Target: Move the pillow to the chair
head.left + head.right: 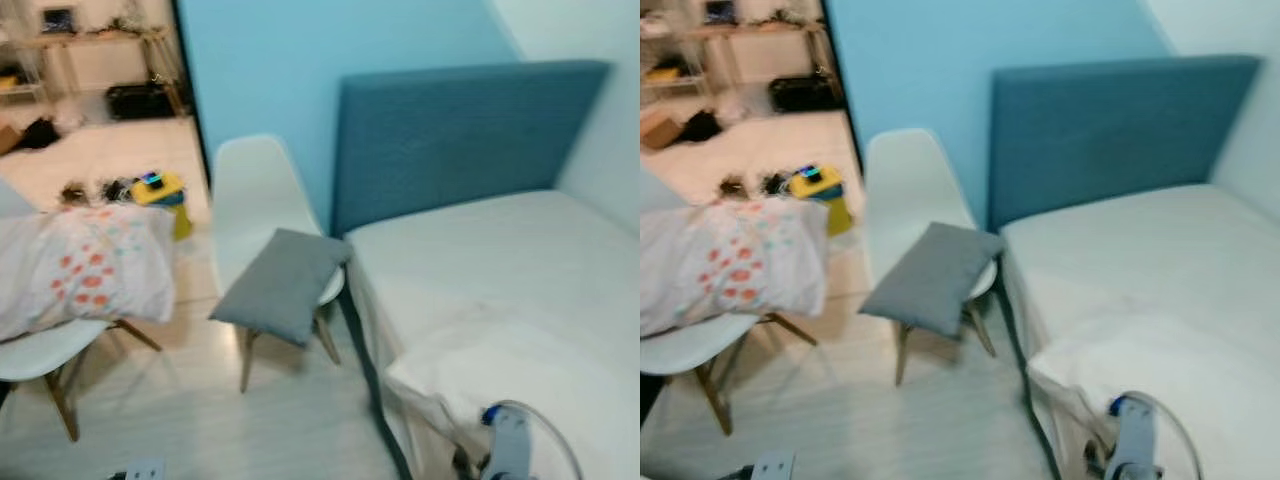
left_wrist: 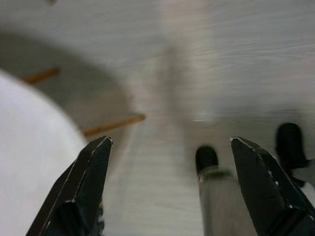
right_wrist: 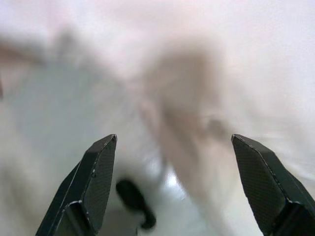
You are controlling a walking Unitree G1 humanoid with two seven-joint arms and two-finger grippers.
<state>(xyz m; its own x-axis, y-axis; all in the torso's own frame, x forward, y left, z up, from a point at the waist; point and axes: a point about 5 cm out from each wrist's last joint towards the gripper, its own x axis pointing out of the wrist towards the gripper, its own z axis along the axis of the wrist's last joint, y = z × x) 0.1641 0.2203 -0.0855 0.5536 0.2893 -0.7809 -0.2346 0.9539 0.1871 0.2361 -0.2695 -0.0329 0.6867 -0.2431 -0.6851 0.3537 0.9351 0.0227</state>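
Note:
A grey pillow (image 1: 283, 283) lies tilted on the seat of a white chair (image 1: 254, 190) beside the bed, one corner hanging over the front edge. My left gripper (image 2: 170, 147) hangs open over pale wood floor next to a white chair seat (image 2: 29, 162). My right gripper (image 3: 172, 147) is open above blurred white bedding; its silver arm (image 1: 508, 445) shows at the bottom right of the left eye view.
A bed with a white sheet (image 1: 500, 300) and a blue headboard (image 1: 450, 130) fills the right. At the left, a second white chair (image 1: 45, 350) carries a spotted white pillow (image 1: 85, 265). A yellow stool (image 1: 160, 190) and clutter stand beyond the doorway.

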